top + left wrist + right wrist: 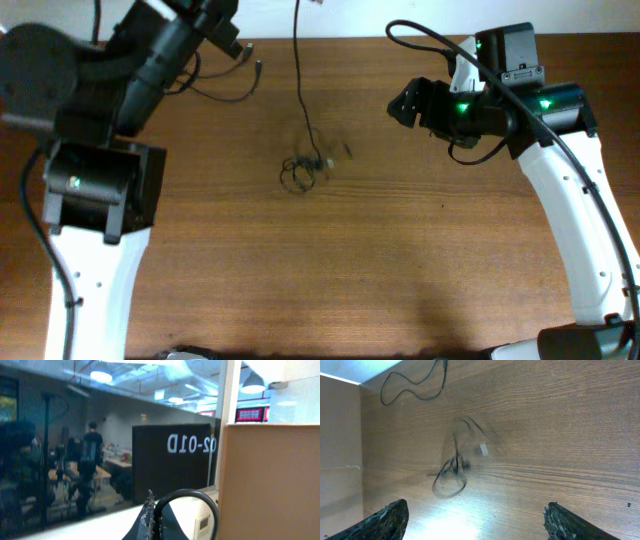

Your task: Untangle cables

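Note:
A small knot of thin black cables (303, 172) hangs in the air over mid-table, blurred, with one strand (299, 70) running up past the far edge. In the right wrist view the blurred knot (451, 471) hangs ahead of my right gripper (480, 525). That gripper (400, 104) is open and empty, to the right of the knot. Another thin cable (222, 95) loops near my left gripper (238, 45) at the far left, its plug (258, 68) free. My left gripper (149, 512) is shut, and a black cable loop (202, 497) rises from its fingertips.
The wooden table (330, 270) ends at a light wall along its far edge. The left arm's base (95, 190) and the right arm's white link (575, 220) stand at the two sides. A loose wavy cable (415, 391) lies far off in the right wrist view.

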`<state>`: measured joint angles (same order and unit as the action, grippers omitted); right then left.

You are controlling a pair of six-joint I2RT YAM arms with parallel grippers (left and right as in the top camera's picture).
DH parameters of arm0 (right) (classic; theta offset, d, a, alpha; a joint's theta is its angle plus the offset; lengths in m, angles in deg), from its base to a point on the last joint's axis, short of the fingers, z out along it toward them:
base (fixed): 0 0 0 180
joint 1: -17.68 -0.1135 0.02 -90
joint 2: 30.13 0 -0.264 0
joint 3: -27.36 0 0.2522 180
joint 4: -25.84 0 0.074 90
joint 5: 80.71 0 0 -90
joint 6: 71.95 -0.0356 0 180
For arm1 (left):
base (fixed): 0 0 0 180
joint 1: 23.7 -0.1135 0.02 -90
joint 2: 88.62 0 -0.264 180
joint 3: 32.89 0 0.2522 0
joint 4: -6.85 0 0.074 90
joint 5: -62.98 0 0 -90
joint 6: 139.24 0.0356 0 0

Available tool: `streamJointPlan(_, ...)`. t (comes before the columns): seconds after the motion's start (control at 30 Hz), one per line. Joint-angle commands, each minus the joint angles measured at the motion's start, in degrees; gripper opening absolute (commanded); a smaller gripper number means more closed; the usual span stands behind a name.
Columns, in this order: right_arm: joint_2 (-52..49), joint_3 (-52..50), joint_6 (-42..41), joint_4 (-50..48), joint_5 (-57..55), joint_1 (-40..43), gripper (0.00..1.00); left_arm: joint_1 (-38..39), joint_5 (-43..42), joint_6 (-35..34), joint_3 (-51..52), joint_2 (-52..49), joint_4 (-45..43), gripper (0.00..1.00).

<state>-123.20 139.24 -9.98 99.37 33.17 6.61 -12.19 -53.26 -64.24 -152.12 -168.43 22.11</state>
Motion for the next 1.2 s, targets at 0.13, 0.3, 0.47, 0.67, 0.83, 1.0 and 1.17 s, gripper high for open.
streamJointPlan(0.13,-0.1,-0.5,0.8,-0.1,-3.7,0.2,0.95,0.8,-7.7,-5.4,-0.9,-4.1,-4.0,0.00)
streamJointPlan(0.3,-0.1,-0.5,0.8,0.7,-9.3,0.2,1.00,1.2,-16.5,-14.3,-0.9,-4.1,-10.3,0.00)
streamJointPlan(0.47,-0.2,-0.5,2.8,0.9,-2.9,-0.1,0.99,1.2,-13.2,-19.3,-0.9,-4.1,-14.8,0.00)
streamJointPlan(0.67,-1.4,-10.3,4.2,-2.4,0.9,-6.1,0.99,1.2,-13.4,-19.3,-0.9,-4.1,-12.9,0.00)
streamJointPlan(0.83,-2.3,-27.1,3.5,-22.5,15.2,-9.5,0.99,1.2,-13.4,-19.3,-0.9,-4.1,-12.6,0.00)
streamJointPlan(1.0,-9.3,-32.1,-4.0,-38.3,13.8,-14.5,0.90,1.2,-13.4,-19.3,-0.9,-4.1,-12.6,0.00)
streamJointPlan(1.17,-12.8,-32.1,-4.2,-39.5,8.8,-14.6,0.64,1.2,-13.4,-19.3,-0.9,-4.1,-12.5,0.00)
